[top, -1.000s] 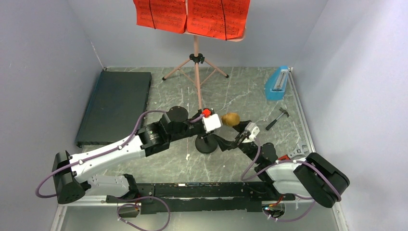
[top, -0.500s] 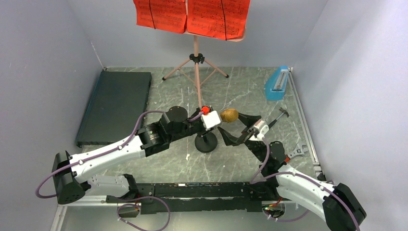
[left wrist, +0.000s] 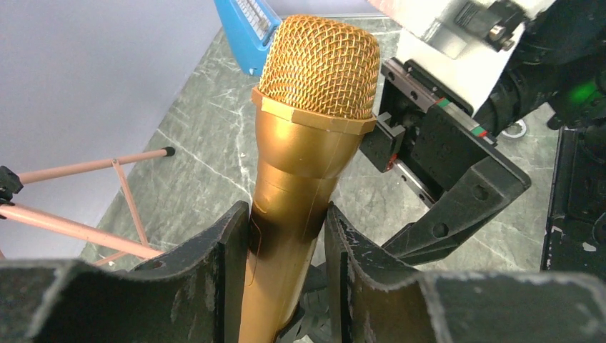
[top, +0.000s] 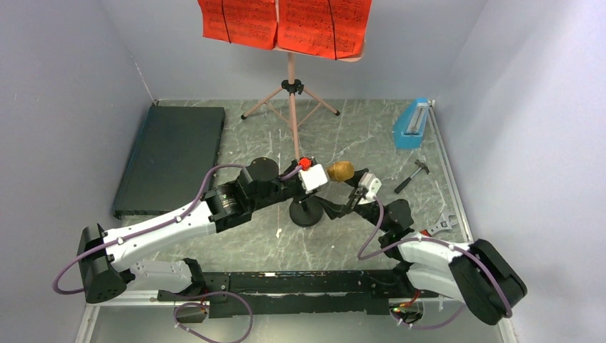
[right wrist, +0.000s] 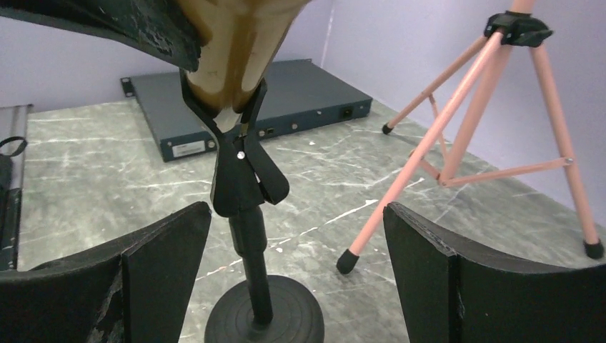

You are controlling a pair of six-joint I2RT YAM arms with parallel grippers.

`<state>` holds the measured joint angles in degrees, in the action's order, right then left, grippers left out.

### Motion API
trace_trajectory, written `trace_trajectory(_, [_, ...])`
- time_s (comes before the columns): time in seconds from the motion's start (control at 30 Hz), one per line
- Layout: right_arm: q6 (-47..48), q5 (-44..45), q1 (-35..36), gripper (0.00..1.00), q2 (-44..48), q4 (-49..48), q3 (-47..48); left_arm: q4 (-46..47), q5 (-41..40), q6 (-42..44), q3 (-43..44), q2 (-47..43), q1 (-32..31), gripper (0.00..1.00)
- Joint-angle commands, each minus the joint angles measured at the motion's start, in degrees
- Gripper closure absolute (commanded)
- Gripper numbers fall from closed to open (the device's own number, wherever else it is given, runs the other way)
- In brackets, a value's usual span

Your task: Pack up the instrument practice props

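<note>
The gold microphone point(top: 341, 171) point(left wrist: 314, 107) sits tilted in the black clip point(right wrist: 239, 171) of its stand, and my left gripper point(top: 325, 177) point(left wrist: 286, 225) is shut on its body. The stand's round black base point(top: 306, 213) point(right wrist: 264, 320) rests on the table. My right gripper point(top: 337, 207) point(right wrist: 296, 218) is open, low at the stand, with the post still ahead of its fingertips and touching neither finger. The pink tripod music stand point(top: 291, 86) point(right wrist: 457, 121) carries the red sheet-music pages point(top: 286, 25) at the back. The blue metronome point(top: 412, 125) point(left wrist: 246, 28) stands at the back right.
A flat dark case point(top: 171, 157) point(right wrist: 250, 107) lies at the left. A small hammer point(top: 411, 176) and a wrench point(top: 443, 223) lie on the right near the table edge. Grey walls close in the table on three sides.
My right arm swung out to the right and came back, and its open fingers now stand at the microphone stand's post. The left gripper has kept its hold on the microphone without moving.
</note>
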<state>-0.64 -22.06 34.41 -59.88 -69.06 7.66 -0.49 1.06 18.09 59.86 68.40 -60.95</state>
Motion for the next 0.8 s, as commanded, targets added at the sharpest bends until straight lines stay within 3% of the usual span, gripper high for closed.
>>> trace_trajectory(0.0, [-3.2, -9.5, -1.8, 0.05, -5.0, -15.8, 0.0, 0.6, 1.7, -2.6, 1.3, -0.8, -0.2, 0.91])
trace_trajectory(0.27, [-8.5, -18.3, -4.8, 0.08, -15.6, -28.6, 3.9, 0.7, 3.0, -3.7, 2.0, -0.4, -0.2, 0.91])
trace_trajectory(0.77, [-9.4, -23.3, -5.2, 0.21, -21.3, -28.9, 9.3, 1.5, 3.7, -4.9, 2.5, 0.3, -0.1, 0.91])
